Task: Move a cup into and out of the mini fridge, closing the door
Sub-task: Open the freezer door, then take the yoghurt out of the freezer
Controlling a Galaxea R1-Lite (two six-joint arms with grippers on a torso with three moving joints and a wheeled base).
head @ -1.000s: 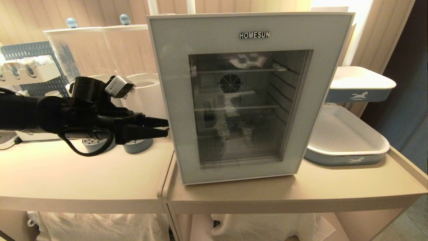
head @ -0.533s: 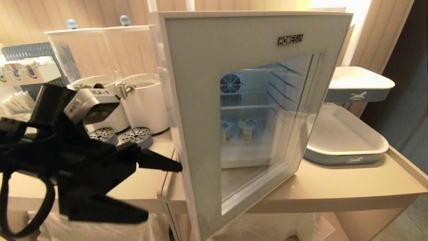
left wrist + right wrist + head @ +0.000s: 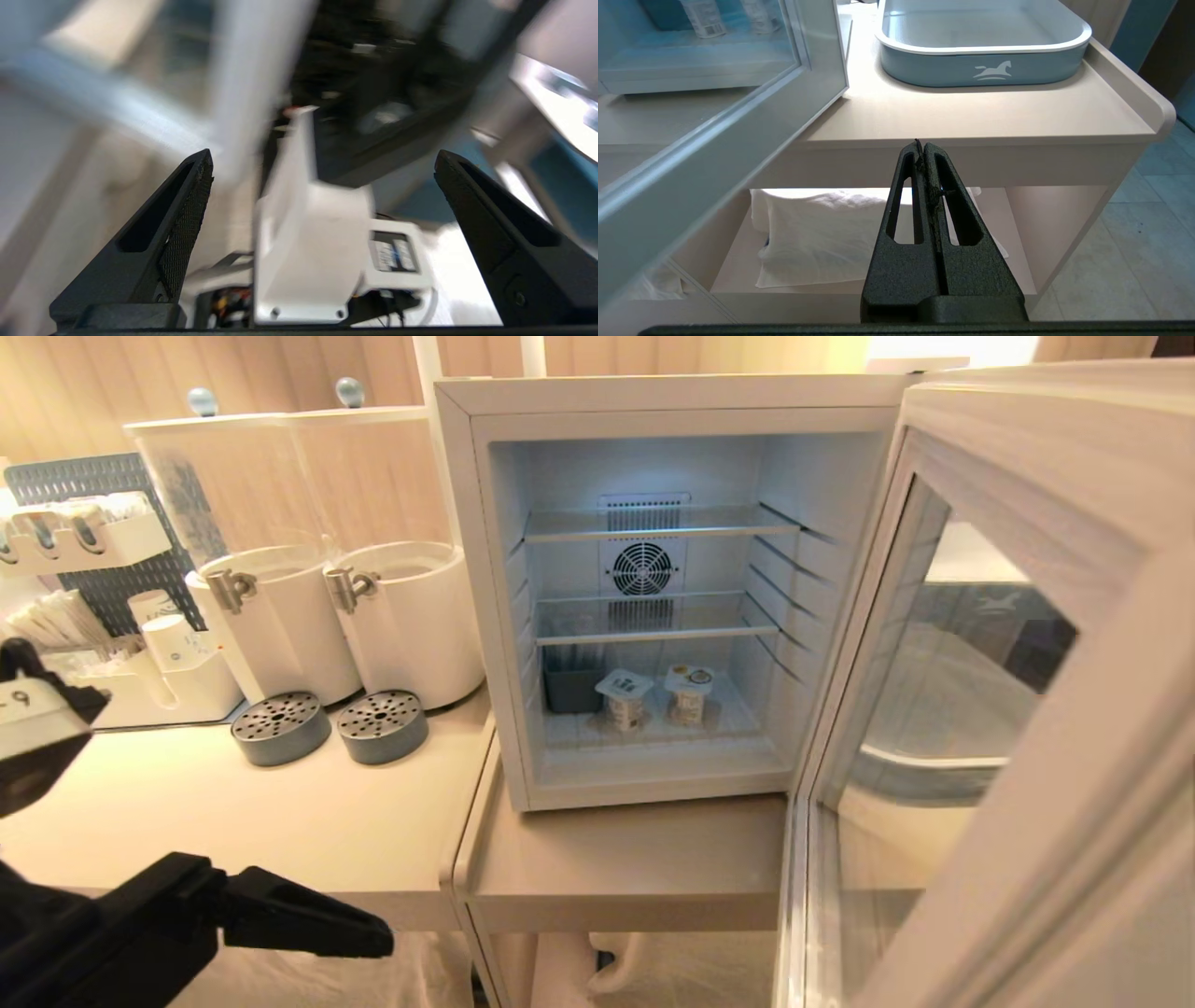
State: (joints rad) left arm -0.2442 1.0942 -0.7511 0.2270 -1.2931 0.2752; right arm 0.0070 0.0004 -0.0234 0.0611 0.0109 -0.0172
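Standing in the mini fridge [image 3: 485,616]: two cups [image 3: 624,697]; left tool [image 3: 322,163] wide, empty.

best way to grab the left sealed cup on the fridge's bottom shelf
Grip the left cup around its side wall, just under the wider foil-lidded rim, coming straight in through the open front of the mini fridge. It stands upright; the shelf above likely blocks a top-down approach.

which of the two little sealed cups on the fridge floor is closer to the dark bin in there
The left cup, with the printed white lid, stands right beside the dark bin. The right cup, its lid printed, stands one place farther toward the open door.
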